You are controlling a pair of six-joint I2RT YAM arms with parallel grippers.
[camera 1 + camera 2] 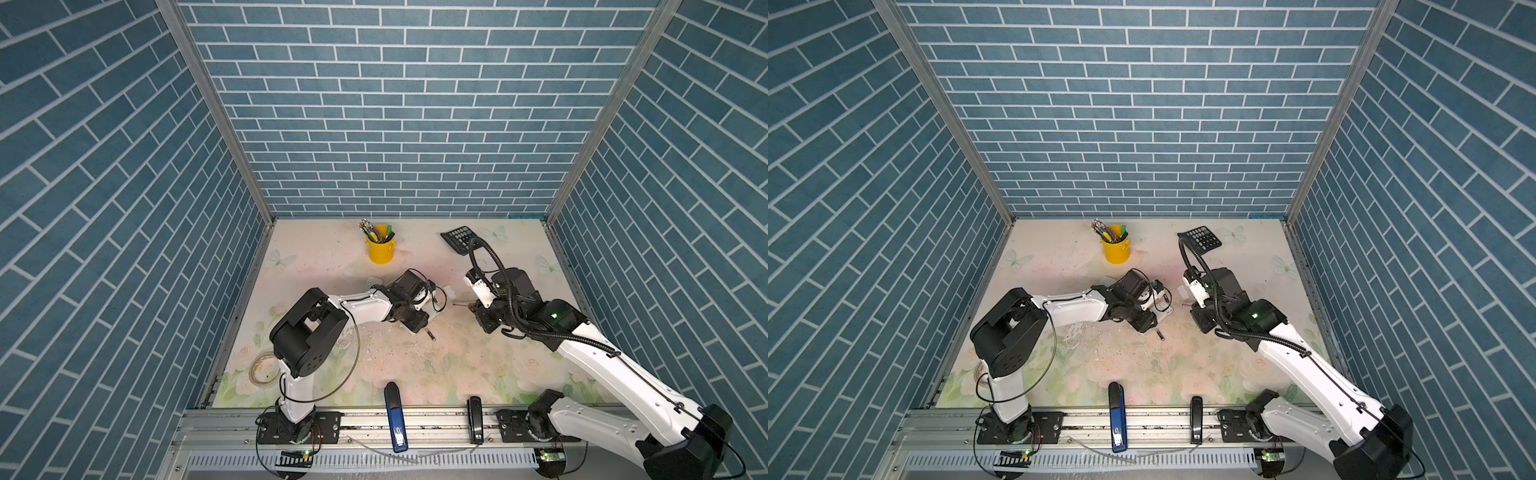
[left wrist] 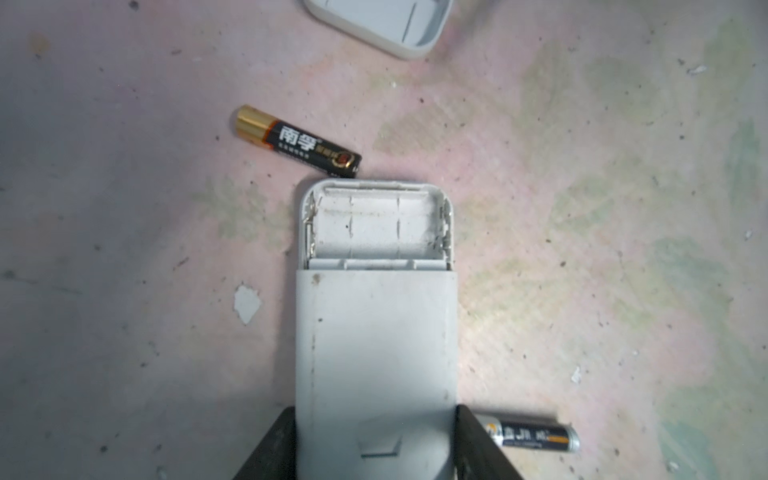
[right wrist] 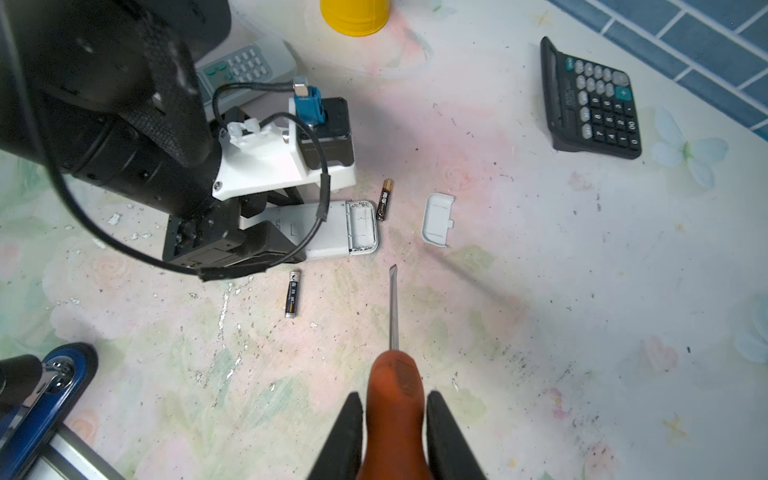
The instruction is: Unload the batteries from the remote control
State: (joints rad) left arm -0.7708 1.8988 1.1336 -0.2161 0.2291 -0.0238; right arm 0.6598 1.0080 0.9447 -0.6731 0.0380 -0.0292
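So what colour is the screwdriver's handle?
Orange. The screwdriver handle shows best in the right wrist view.

Looks like a robot test cell in a lab, dressed up as an office desk. Closed on three sides by panels (image 1: 399,104) printed with blue bricks and held in aluminium posts (image 1: 218,112), with two robot arms (image 1: 357,305) mounted on a metal rail (image 1: 436,424) at the front. Carries desk things on a flowered mat (image 1: 478,365): calculator (image 1: 459,240), yellow pen pot (image 1: 380,249), blue stapler (image 1: 395,419), black stapler (image 1: 475,419).
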